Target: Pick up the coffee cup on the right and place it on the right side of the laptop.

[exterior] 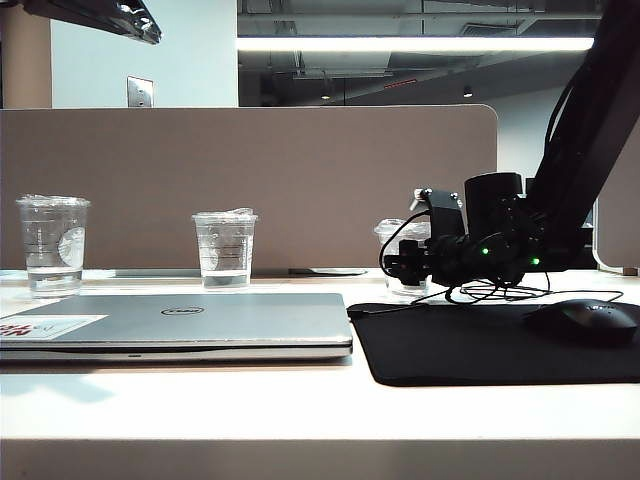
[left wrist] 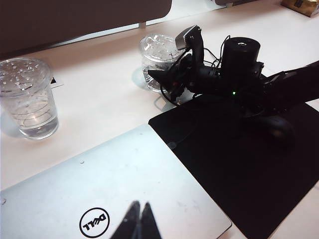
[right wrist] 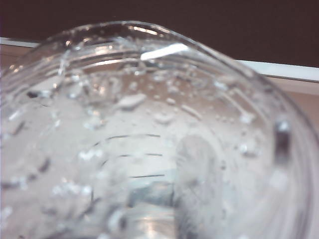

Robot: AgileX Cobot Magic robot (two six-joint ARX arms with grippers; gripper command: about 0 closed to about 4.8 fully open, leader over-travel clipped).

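Cup: coffee cup (exterior: 402,258) stands upright on the table (exterior: 300,400), between the fingers of the right gripper (exterior: 405,262) and just beyond the far edge of the mouse pad (exterior: 480,345); it fills the right wrist view.
Right gripper: reaches in level at the cup's lower body; fingers sit on either side of the cup, but whether the pads already touch the wall cannot be told.
Left gripper: left gripper (left wrist: 139,221) hangs over the laptop (exterior: 190,322) lid, fingertips pressed together, holding nothing, well apart from the cup.
Destination: strip beside the laptop's right edge lies on the near side of the right gripper; the mouse pad covers most of it, with the mouse (exterior: 585,322) at its far right.
Other cups: two more clear cups stand behind the laptop, well away from the right gripper.
Step in hand: judged to be the grasp.
Advice: close gently, since the thin wall will buckle; keep the cup upright because it holds a little water; lift clear of the cable lying on the pad before moving.
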